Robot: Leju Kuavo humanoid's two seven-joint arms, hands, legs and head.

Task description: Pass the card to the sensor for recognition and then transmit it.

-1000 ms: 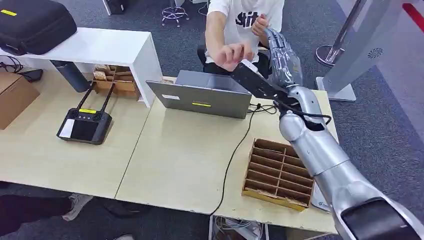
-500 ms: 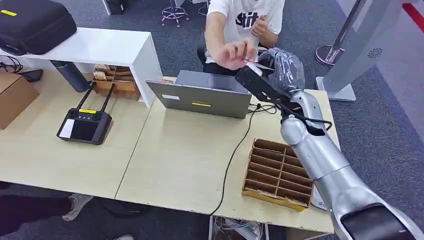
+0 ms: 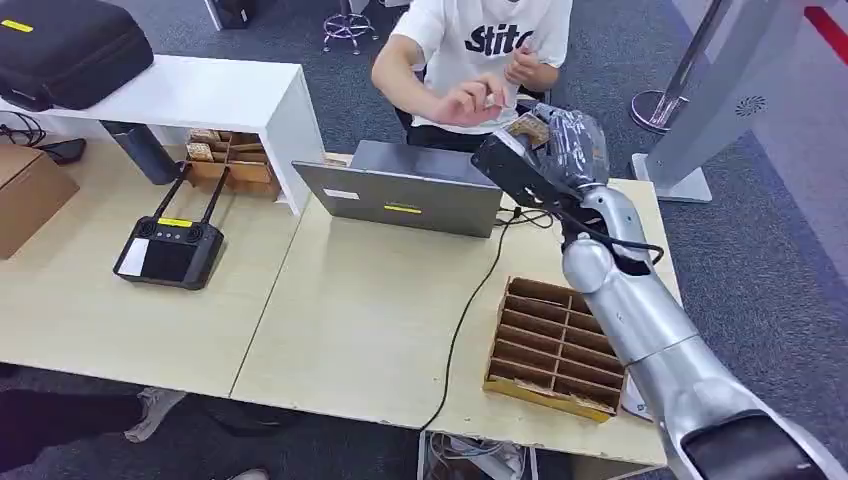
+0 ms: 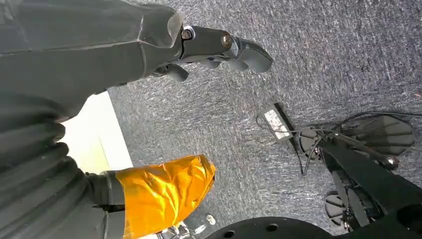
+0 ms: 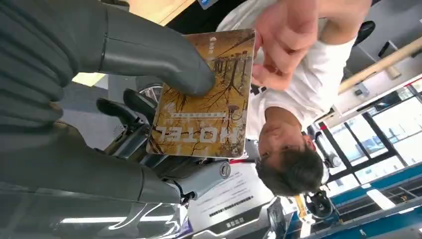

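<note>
The worktop (image 3: 350, 320) carries a grey laptop (image 3: 405, 190) at its far edge, a black remote controller (image 3: 170, 250) towards the left, and a cardboard divider tray (image 3: 555, 345) near the right arm. The tray's slots look empty from the head view, though the arm covers its right end, so I cannot vouch for every slot. Under the white shelf (image 3: 200, 95) sits an open wooden crate (image 3: 230, 160) with small items too far off to identify, and a black case (image 3: 65, 45) rests on top of the shelf.

A person (image 3: 480, 50) sits beyond the laptop with both hands raised near the robot's right hand (image 3: 560, 140). That hand holds the card (image 5: 204, 94), a brown hotel key card with a tree design, with the thumb pressed on its face and the fingers behind it. The card is lifted above the worktop's far edge. The person's nearer hand (image 5: 283, 42) is at the card's far edge, possibly touching it.

As I judge it, the task is in its early part: the person has just handed the card to the robot. No sensor can be picked out with confidence, so whether recognition is done cannot be told.

The left hand (image 4: 199, 47) hangs over the carpet, holding nothing, fingers loosely apart.
</note>
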